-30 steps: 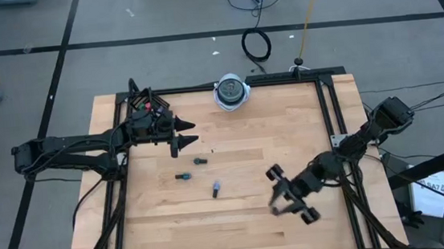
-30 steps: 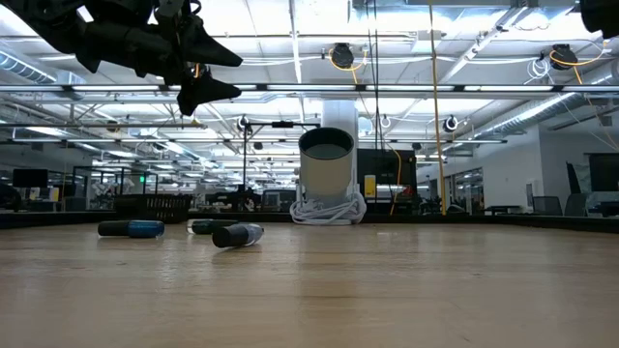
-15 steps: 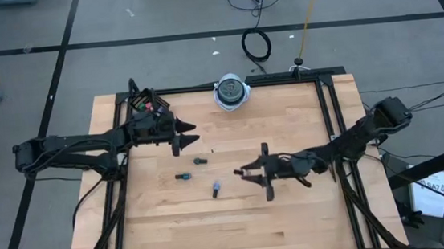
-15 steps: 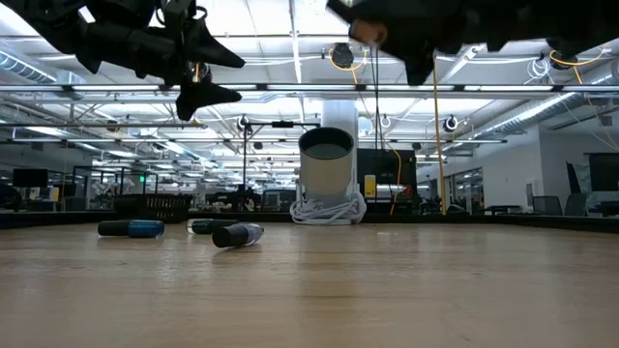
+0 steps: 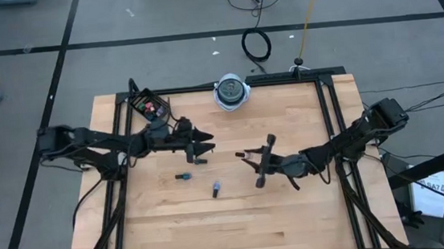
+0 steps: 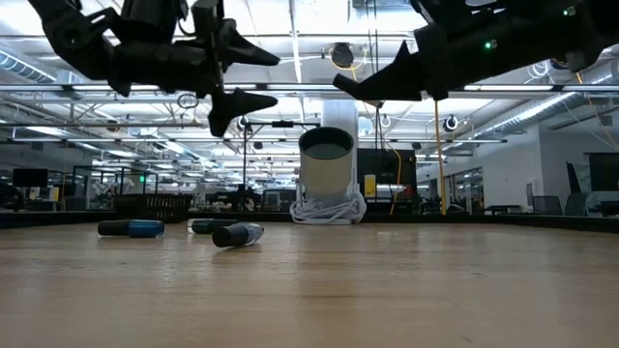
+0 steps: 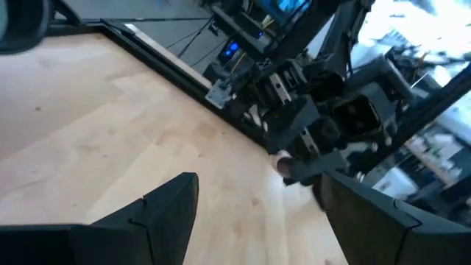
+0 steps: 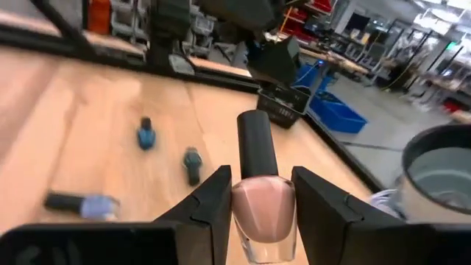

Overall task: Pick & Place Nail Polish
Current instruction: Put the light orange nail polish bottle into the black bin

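The right gripper [image 8: 261, 202] is closed on a pink bottle [image 8: 263, 213] with a dark cap, held nearly level between the fingers well above the table [image 5: 294, 215], near its middle. The left gripper [image 5: 202, 142] hangs above the table's left-centre with its jaws standing wide and nothing between them; in its own wrist view the gap shows bare wood and the right gripper beyond. Three more bottles lie on their sides on the table: a dark one [image 5: 199, 161] just below the left gripper, a blue one [image 5: 182, 177] near it, and a paler blue one [image 5: 216, 189] toward the centre. The low view shows the same three resting flat on the wood, apart from one another. Containers: a black box [image 5: 150, 108] sits at the far left corner, with red and pink items showing inside, too small to count or identify with certainty. A round white cup [image 5: 232, 91] stands at the far edge; from the right wrist view its interior appears grey, and no contents can be made out. Judgement on progress: one bottle is in transit, three remain to be collected, and the task is partly done at most. Which container is the intended destination cannot be determined from these views.
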